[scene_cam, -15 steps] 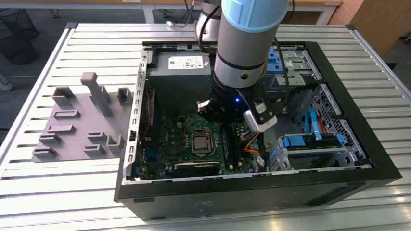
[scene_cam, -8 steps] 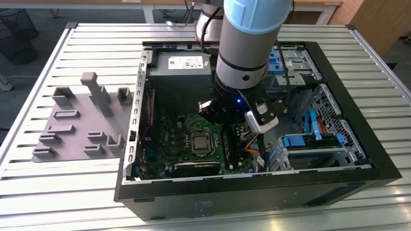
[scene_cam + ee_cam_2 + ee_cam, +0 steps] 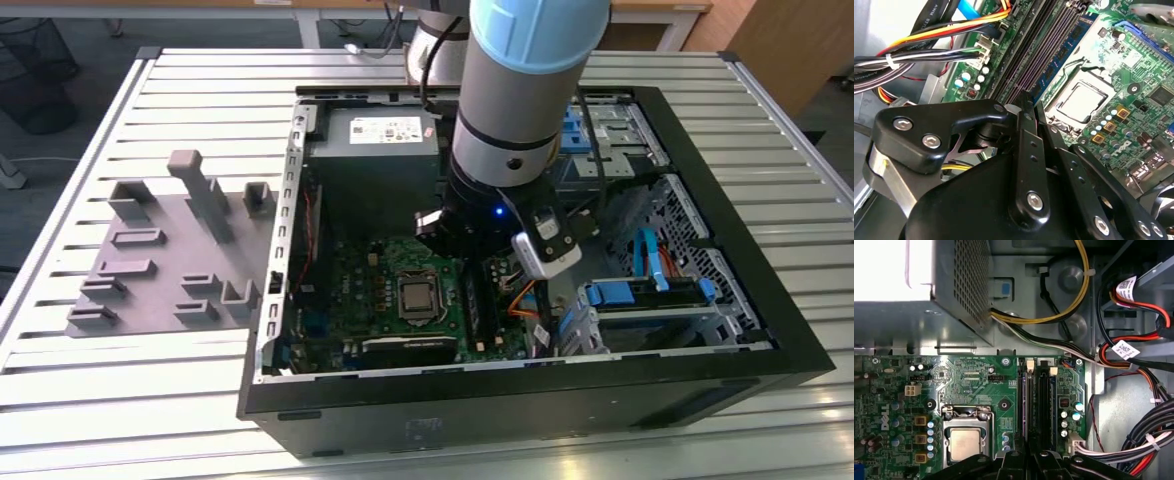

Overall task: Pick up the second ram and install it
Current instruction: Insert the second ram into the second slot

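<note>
The second ram (image 3: pixel 1066 52) is a narrow blue-green stick standing on edge along a memory slot of the green motherboard (image 3: pixel 1134 65). It runs straight into the thin gap between my black fingers (image 3: pixel 1021 135). My gripper (image 3: pixel 1035 102) is shut on its near end. In the first wrist view the same stick (image 3: pixel 1023 405) lies beside the dark slots and leads down to the gripper (image 3: pixel 1026 454). In the exterior view the gripper (image 3: pixel 470 262) reaches down inside the open computer case, over the slots on the board's (image 3: pixel 374 290) right side.
A grey fixture (image 3: pixel 147 270) with upright blocks sits on the slatted table at the exterior view's left. The power supply (image 3: pixel 374 150), drive cage (image 3: pixel 654 295) and cable bundles (image 3: pixel 1134 350) crowd the case around the slots. The processor socket (image 3: pixel 966 442) is beside them.
</note>
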